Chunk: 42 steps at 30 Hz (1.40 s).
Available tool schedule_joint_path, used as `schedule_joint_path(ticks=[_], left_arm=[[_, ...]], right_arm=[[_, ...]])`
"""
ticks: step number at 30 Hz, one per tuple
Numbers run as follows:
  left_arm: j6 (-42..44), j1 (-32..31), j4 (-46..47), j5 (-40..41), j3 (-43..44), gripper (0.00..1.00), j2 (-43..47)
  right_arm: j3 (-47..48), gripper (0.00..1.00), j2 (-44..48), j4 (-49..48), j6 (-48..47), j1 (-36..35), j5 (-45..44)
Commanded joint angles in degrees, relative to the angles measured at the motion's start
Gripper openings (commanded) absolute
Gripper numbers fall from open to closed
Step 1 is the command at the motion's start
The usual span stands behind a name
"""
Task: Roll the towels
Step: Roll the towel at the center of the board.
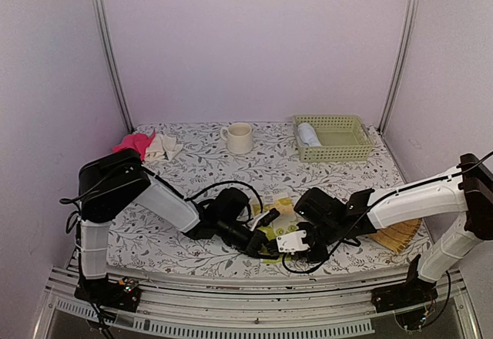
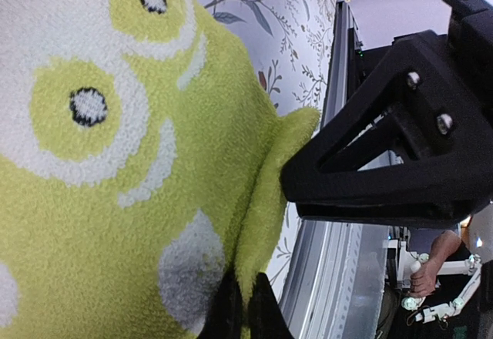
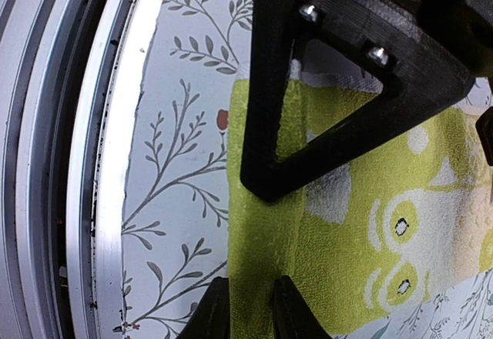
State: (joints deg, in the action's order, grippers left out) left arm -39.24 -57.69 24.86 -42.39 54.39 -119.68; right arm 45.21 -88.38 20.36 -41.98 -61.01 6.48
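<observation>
The yellow-green and cream patterned towel [image 1: 286, 209] lies near the table's front edge, between the two grippers. My left gripper [image 1: 267, 221] is shut on a raised fold of this towel [image 2: 115, 200], the cloth pinched between its fingertips [image 2: 243, 308]. My right gripper [image 1: 286, 239] is part open around the towel's [image 3: 347, 231] rolled front edge, with a jaw on each side of the fold [image 3: 250, 308]. The two grippers sit close together. A pale blue towel [image 1: 309, 134] lies rolled in the green basket [image 1: 343, 152].
A cream mug [image 1: 239, 137] stands at the back centre. A pink cloth [image 1: 135, 142] and a cream cloth [image 1: 164, 147] lie at the back left. A bamboo tray [image 1: 398, 236] lies under the right arm. The metal rail [image 3: 100, 162] runs just beyond the towel's edge.
</observation>
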Motion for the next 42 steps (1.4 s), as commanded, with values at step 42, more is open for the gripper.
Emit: schedule_joint_path(ticks=[42], left_arm=[[44.5,-24.4,-3.1,61.1,-20.3,0.32,31.4]], right_arm=[[27.0,0.03,-31.2,37.2,-6.5,15.2,42.5]])
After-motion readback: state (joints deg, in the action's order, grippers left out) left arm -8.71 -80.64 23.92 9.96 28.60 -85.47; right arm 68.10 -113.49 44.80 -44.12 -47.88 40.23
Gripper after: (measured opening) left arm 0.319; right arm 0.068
